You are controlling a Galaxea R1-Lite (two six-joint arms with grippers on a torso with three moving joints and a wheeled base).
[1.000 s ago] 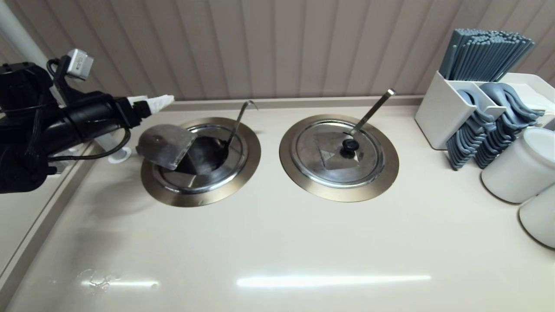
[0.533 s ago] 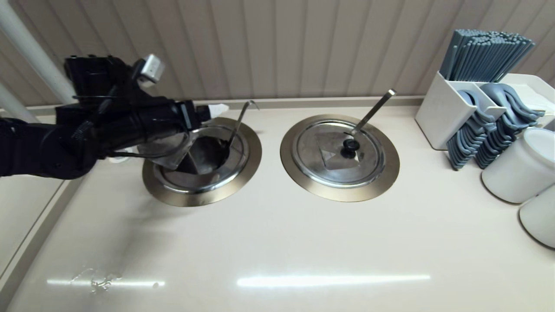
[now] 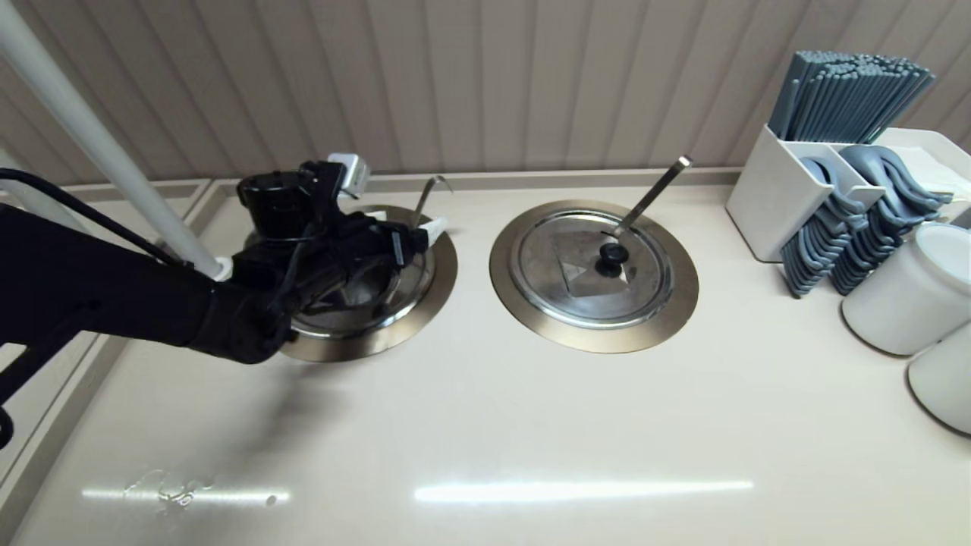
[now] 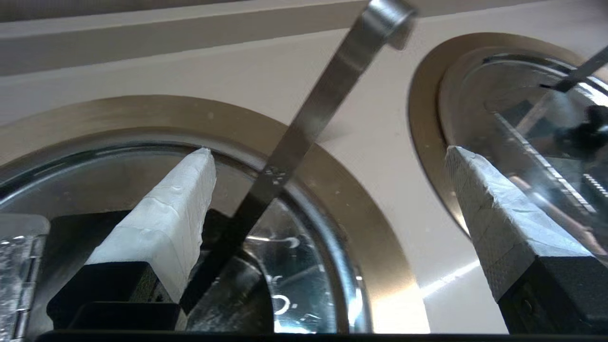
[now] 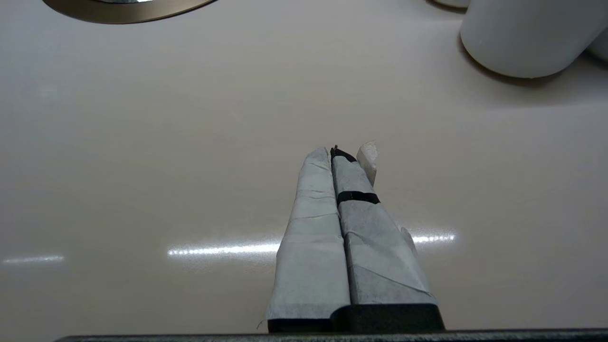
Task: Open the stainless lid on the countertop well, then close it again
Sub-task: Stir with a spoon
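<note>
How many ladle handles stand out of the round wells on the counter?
2. The hook-ended ladle handle rises from the left well, beside the left gripper; the straight ladle handle rises from the right well.

A cream countertop (image 3: 485,425) carries two bronze-ringed wells, white canisters (image 3: 914,292) and a cutlery holder (image 3: 781,197).

The head view looks steeply down from high up over the counter (image 3: 531,425), facing its back edge and the panelled wall (image 3: 493,76). The left wrist view sits low and close over the countertop well (image 4: 370,247), facing the back edge and sharing both wells with the head view. The right wrist view hangs close above bare counter toward the front, catching a white cup (image 5: 532,33) also seen at the head view's right edge.
</note>
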